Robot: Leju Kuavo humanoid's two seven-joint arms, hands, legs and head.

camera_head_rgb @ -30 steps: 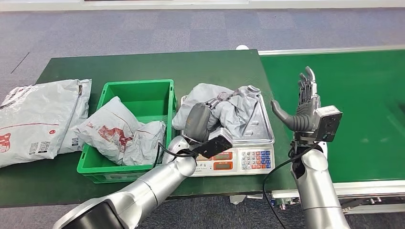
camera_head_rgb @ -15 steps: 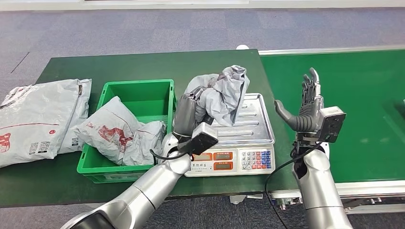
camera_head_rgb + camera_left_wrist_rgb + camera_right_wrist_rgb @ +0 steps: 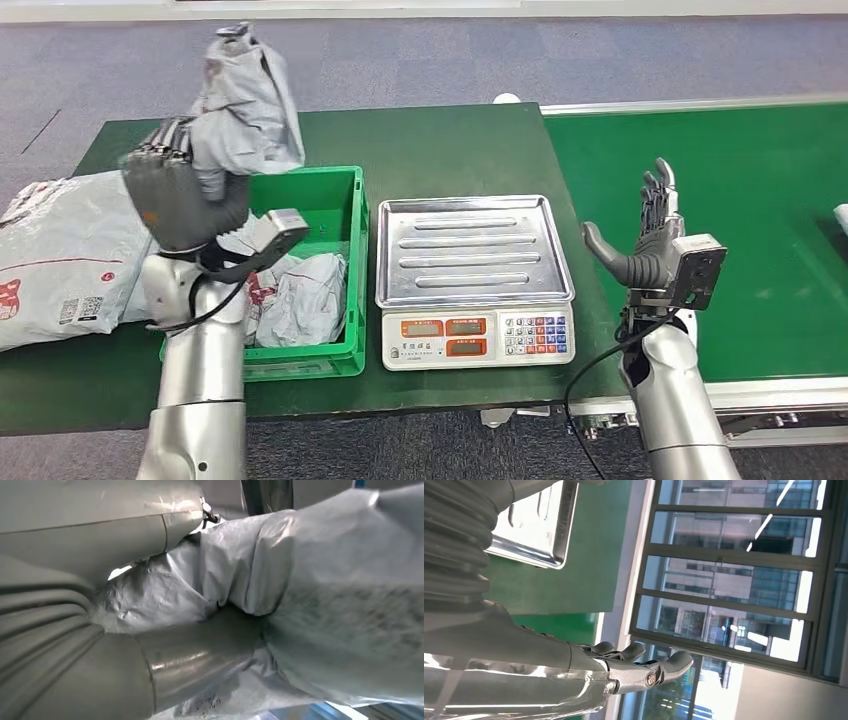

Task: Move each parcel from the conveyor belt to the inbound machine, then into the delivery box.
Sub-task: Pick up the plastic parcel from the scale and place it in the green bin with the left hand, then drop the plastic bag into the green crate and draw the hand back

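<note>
Two green surfaces take up most of the scene: the dark worktop (image 3: pixel 440 140) and, to its right, the brighter conveyor belt (image 3: pixel 740 210), where a pale scrap (image 3: pixel 841 217) is cut off at the picture's edge, too little to identify. At the worktop's left end lies a big grey parcel with red print (image 3: pixel 70 255), partly out of frame. Next to it sits the green delivery box (image 3: pixel 300 200) with two crumpled parcels (image 3: pixel 300 300) inside, half hidden behind the left arm. Right of the box stands the weighing scale (image 3: pixel 475 280), its steel tray (image 3: pixel 472 245) bare. The left hand (image 3: pixel 180 200) grips a grey parcel (image 3: pixel 245 100), raised high over the box's far left corner. From the left wrist camera, the thumb (image 3: pixel 200 660) is seen pressed into the wrinkled plastic (image 3: pixel 325 605), a detail the head view hides. The right hand (image 3: pixel 645 235) stands upright over the belt's left edge, fingers spread, holding nothing. The right wrist camera catches a corner of the tray (image 3: pixel 541 525) and windows beyond.
</note>
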